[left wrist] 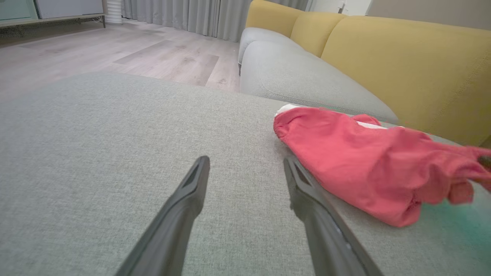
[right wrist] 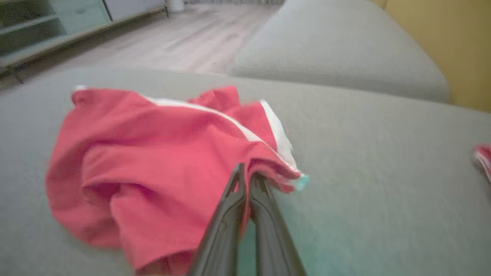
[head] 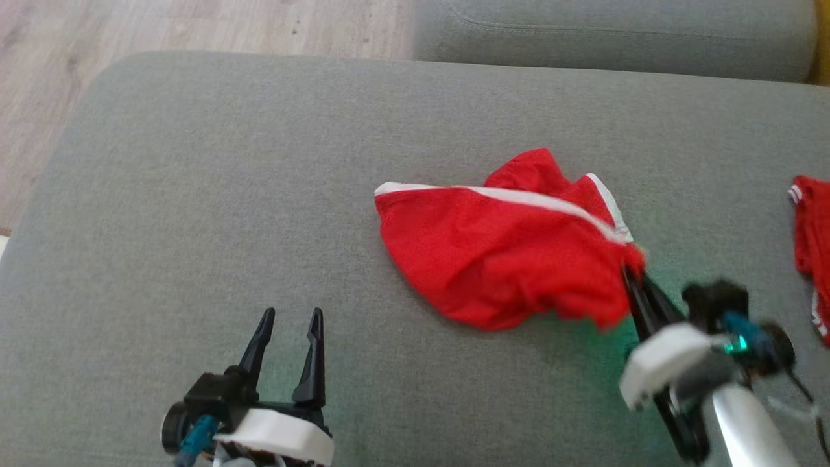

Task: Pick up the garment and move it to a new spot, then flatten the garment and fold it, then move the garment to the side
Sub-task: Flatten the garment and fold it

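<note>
A crumpled red garment [head: 506, 253] with a white stripe lies on the grey cushion [head: 194, 194], right of centre. My right gripper [head: 632, 269] is shut on the garment's right edge; in the right wrist view its fingertips [right wrist: 247, 178] pinch a fold of the red cloth [right wrist: 153, 161], which is lifted a little there. My left gripper [head: 288, 318] stands open at the lower left, well to the left of the garment, nothing between its fingers. In the left wrist view the garment [left wrist: 364, 161] lies just right of the open left gripper [left wrist: 245, 163].
A second red piece of cloth [head: 814, 240] lies at the cushion's right edge. Another grey cushion [head: 616, 32] and a yellow sofa back [left wrist: 402, 65] lie beyond. Wooden floor [head: 130, 32] shows past the cushion's far left edge.
</note>
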